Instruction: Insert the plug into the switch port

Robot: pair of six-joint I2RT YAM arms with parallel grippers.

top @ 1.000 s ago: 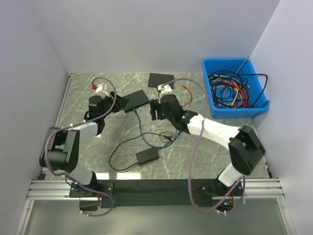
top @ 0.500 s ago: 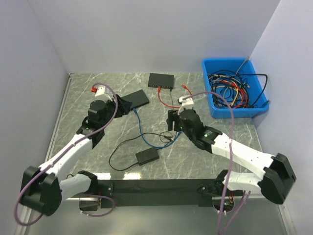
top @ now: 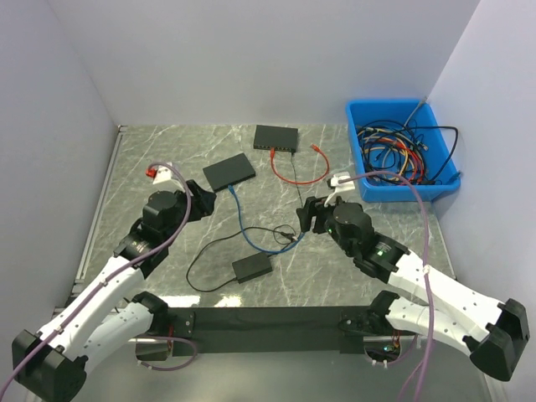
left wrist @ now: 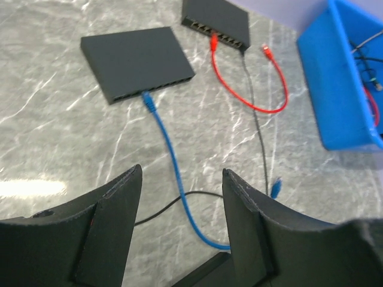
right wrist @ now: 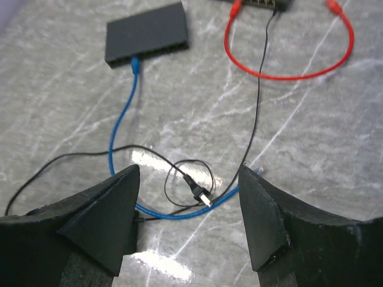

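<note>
A flat black switch lies at the centre left of the table. A blue cable runs to it, and its blue plug sits with its tip in the port row on the switch's front face. My left gripper hangs open and empty, below and left of the switch. Over the cable loops, my right gripper is open and holds nothing. The cable's other blue end lies loose on the table.
A second black switch at the back has a red cable and a thin black lead plugged in. A black power adapter with a looped black wire lies near the front. A blue bin of cables stands back right.
Both arms have drawn back from the switch toward the near edge. The left gripper has come off the switch's left side and opened; the right gripper has moved right, away from the plug.
</note>
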